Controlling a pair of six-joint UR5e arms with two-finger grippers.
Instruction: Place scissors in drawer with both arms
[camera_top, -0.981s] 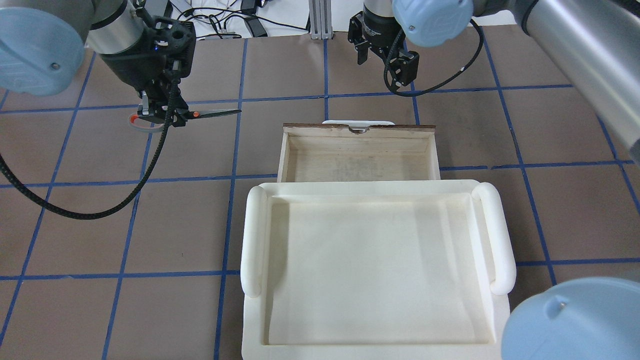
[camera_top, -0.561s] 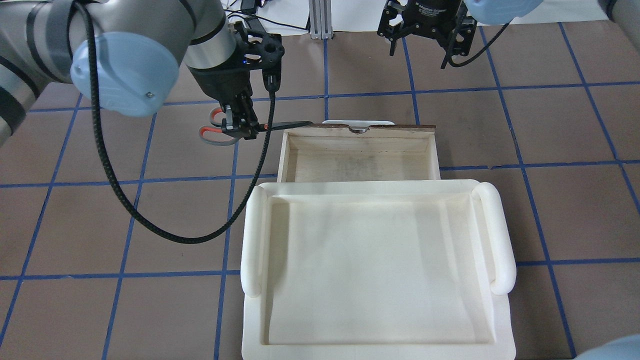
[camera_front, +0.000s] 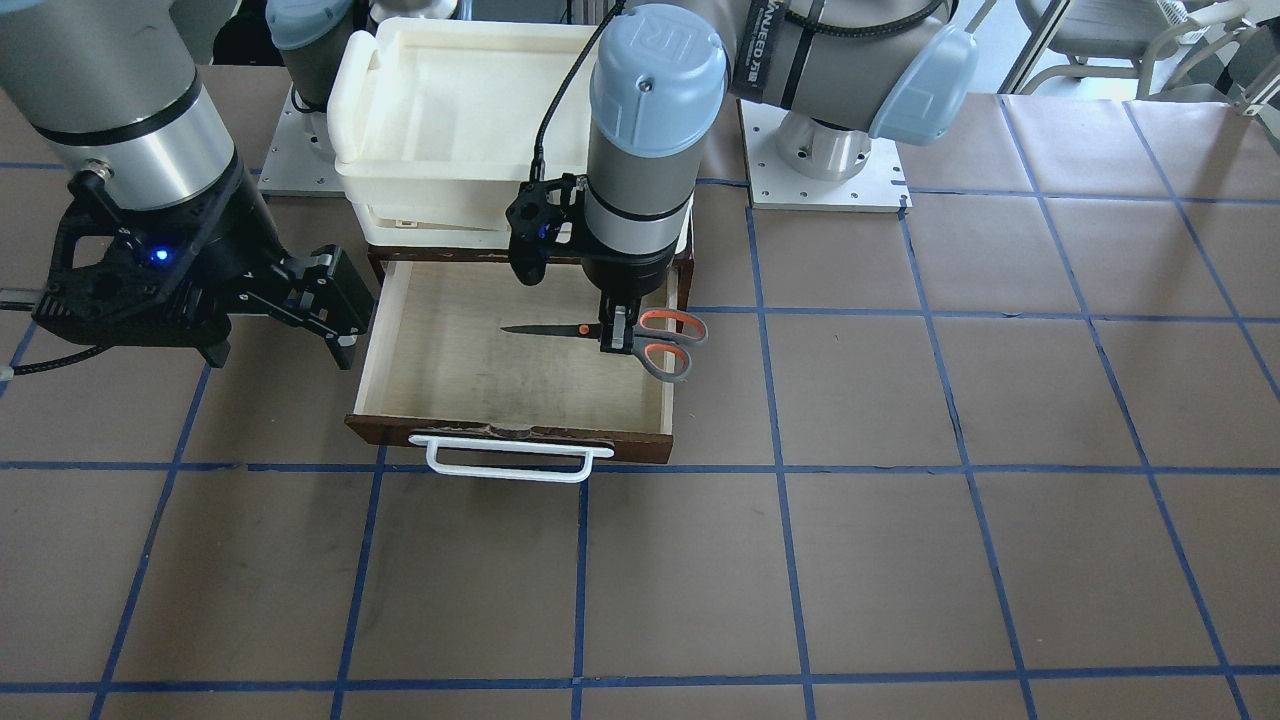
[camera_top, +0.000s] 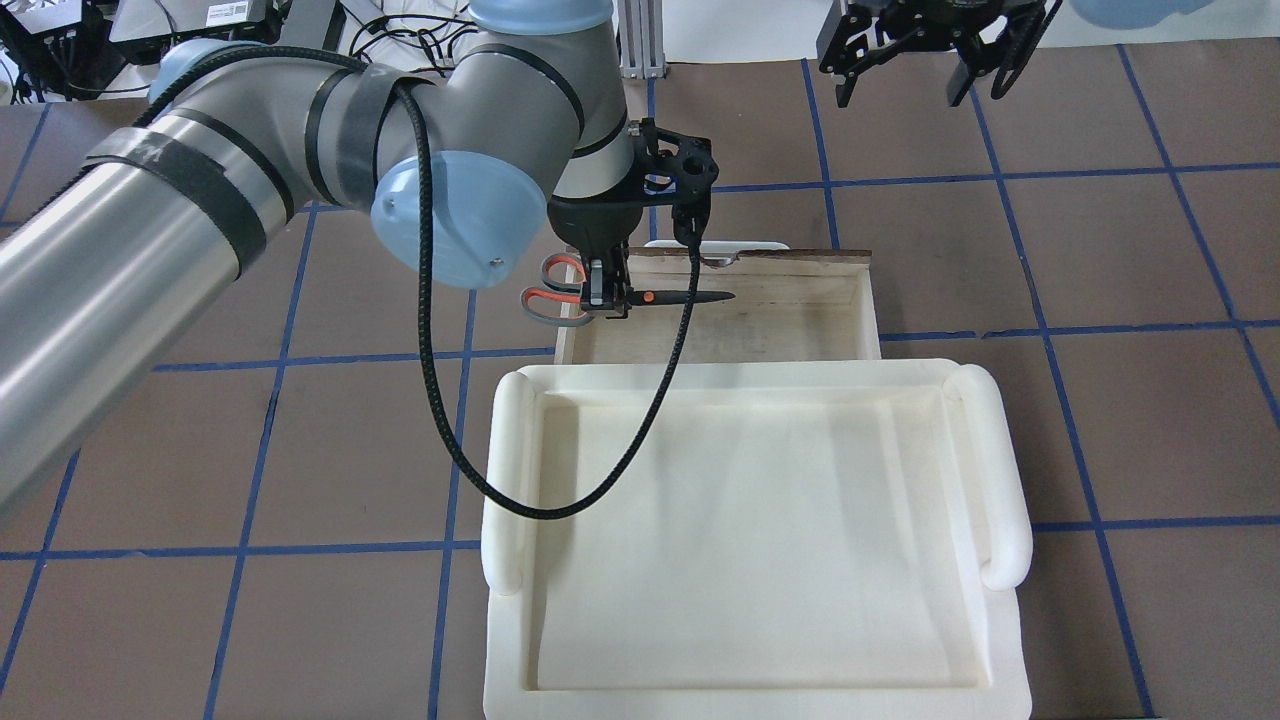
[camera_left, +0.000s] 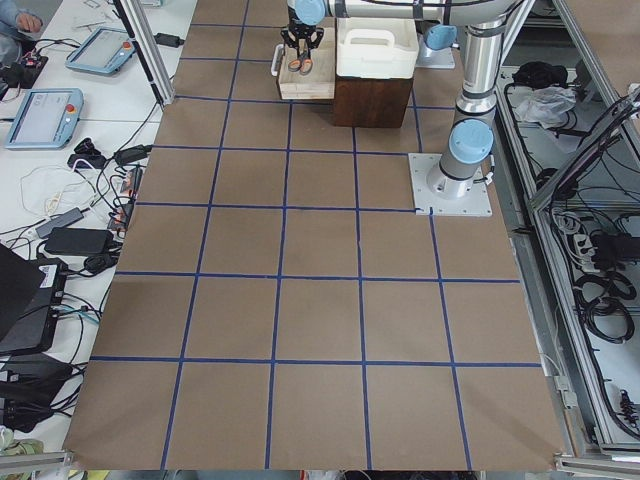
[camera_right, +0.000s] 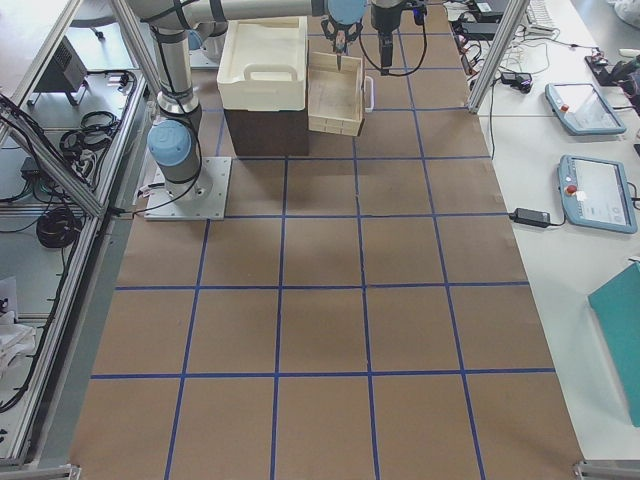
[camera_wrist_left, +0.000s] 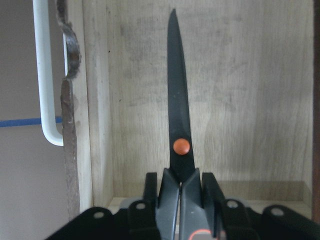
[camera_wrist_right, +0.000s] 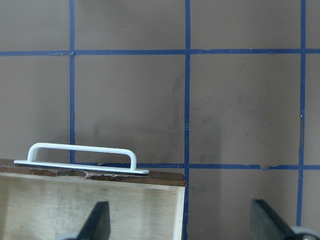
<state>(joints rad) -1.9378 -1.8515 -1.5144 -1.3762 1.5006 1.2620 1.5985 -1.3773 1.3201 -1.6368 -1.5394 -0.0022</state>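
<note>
My left gripper (camera_top: 603, 300) is shut on the scissors (camera_top: 690, 296), clamping them just behind the orange pivot. The dark blades lie level over the pale inside of the open drawer (camera_top: 866, 300), near its left side wall. The orange-lined loops stick out past that wall. The front view shows the same: left gripper (camera_front: 617, 340), scissors (camera_front: 545, 329), drawer (camera_front: 372, 372). In the left wrist view the scissors (camera_wrist_left: 177, 110) point along the drawer floor (camera_wrist_left: 250, 100). My right gripper (camera_top: 925, 60) is open and empty beyond the drawer's front; it also shows in the right wrist view (camera_wrist_right: 182, 222).
A cream-white plastic tray (camera_top: 500, 480) sits on top of the cabinet just behind the drawer. The drawer's white bar handle (camera_front: 510, 460) faces away from me; it also shows in the right wrist view (camera_wrist_right: 82, 155). The brown table has blue tape grid lines.
My left arm has carried the scissors to the right, from over the bare table to over the drawer's left part. My right gripper has moved right and farther from the drawer.
</note>
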